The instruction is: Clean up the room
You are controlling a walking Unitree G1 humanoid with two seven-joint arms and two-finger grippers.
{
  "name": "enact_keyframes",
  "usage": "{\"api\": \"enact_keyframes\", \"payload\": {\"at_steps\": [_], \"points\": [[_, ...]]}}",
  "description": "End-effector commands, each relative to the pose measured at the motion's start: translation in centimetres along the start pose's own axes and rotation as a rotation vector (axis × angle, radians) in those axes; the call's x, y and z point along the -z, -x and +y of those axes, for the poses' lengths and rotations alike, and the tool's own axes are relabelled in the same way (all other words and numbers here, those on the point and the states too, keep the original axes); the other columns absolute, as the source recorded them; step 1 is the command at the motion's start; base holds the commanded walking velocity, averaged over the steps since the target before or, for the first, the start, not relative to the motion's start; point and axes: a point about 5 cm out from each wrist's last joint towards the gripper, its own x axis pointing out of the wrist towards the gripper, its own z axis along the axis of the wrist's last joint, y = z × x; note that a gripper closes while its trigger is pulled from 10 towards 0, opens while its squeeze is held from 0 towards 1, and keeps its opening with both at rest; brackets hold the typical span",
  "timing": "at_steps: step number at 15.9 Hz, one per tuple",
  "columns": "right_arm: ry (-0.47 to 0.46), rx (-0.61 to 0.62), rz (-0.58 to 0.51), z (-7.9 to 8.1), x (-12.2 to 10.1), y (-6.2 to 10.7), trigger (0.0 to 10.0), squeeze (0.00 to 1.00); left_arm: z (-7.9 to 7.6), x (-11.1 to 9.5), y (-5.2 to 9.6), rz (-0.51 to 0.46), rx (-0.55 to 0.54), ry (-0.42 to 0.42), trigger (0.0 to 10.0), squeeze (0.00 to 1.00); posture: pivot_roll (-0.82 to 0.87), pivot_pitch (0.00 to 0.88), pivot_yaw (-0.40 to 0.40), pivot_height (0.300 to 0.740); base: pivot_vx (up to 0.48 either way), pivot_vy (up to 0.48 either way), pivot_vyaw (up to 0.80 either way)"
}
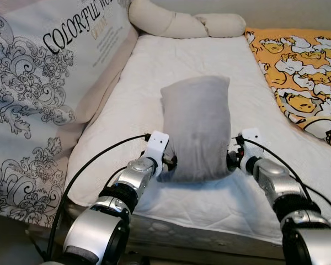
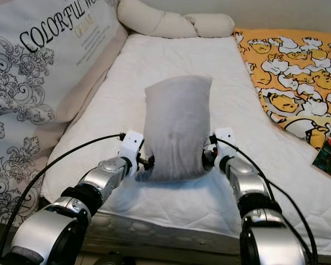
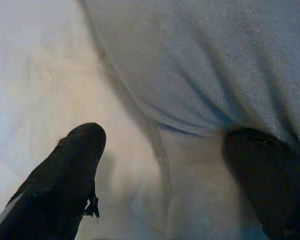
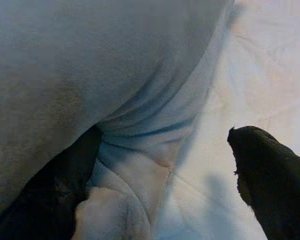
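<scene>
A grey pillow [image 1: 197,127] stands tilted on the white mattress [image 1: 154,66], its near end lifted between my two arms. My left gripper [image 1: 169,162] presses against its near left corner and my right gripper [image 1: 232,160] against its near right corner. In the left wrist view the left gripper [image 3: 175,165] is open, one finger on the sheet and the other tucked under the pillow [image 3: 215,65]. The right gripper [image 4: 165,175] is open as well, with one finger beneath the grey fabric [image 4: 90,65] and the other out over the sheet.
A big printed cushion [image 1: 38,83] leans along the mattress's left side. A cream bolster [image 1: 176,23] lies at the head of the bed. An orange duck-print blanket [image 1: 303,77] covers the right side, with a colourful packet [image 2: 330,150] at its near edge.
</scene>
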Motion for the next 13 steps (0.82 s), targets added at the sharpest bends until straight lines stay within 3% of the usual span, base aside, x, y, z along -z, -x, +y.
{"api": "enact_keyframes", "payload": {"at_steps": [1, 3, 5, 6, 10, 13], "points": [[-0.009, -0.036, -0.013, 0.6, -0.3, 0.0, 10.0, 0.0, -1.0, -0.6, -0.2, -0.03, 0.08, 0.047, 10.0, 0.0, -0.04, 0.0, 0.044, 0.74, 0.0, 0.0, 0.0], [-0.066, -0.028, -0.052, -0.4, -0.9, 0.7, 10.0, 0.0, -2.0, -3.1, 0.2, -0.167, 0.28, 0.152, 10.0, 0.0, -0.04, 0.0, 0.046, 0.74, 0.0, 0.0, 0.0], [-0.122, -0.035, -0.077, -1.0, -1.4, 1.3, 10.0, 0.0, -2.0, -4.0, 0.5, -0.211, 0.371, 0.201, 10.0, 0.0, -0.04, 0.0, 0.048, 0.74, 0.0, 0.0, 0.0], [-0.19, -0.131, -0.094, -0.6, -1.7, 2.0, 10.0, 0.0, -1.5, -4.6, 1.0, -0.234, 0.445, 0.261, 10.0, 0.0, -0.04, 0.0, 0.05, 0.74, 0.0, 0.0, 0.0], [-0.13, -0.355, -0.026, 1.2, -0.1, 4.0, 10.0, 0.0, -0.6, -4.4, 2.4, -0.25, 0.611, 0.29, 10.0, 0.0, -0.04, 0.0, 0.055, 0.74, 0.0, 0.0, 0.0], [-0.144, -0.391, -0.065, 1.7, -0.7, 5.6, 10.0, 0.0, 0.1, -4.8, 4.0, -0.284, 0.654, 0.282, 10.0, 0.0, -0.04, 0.0, 0.057, 0.74, 0.0, 0.0, 0.0]]}}
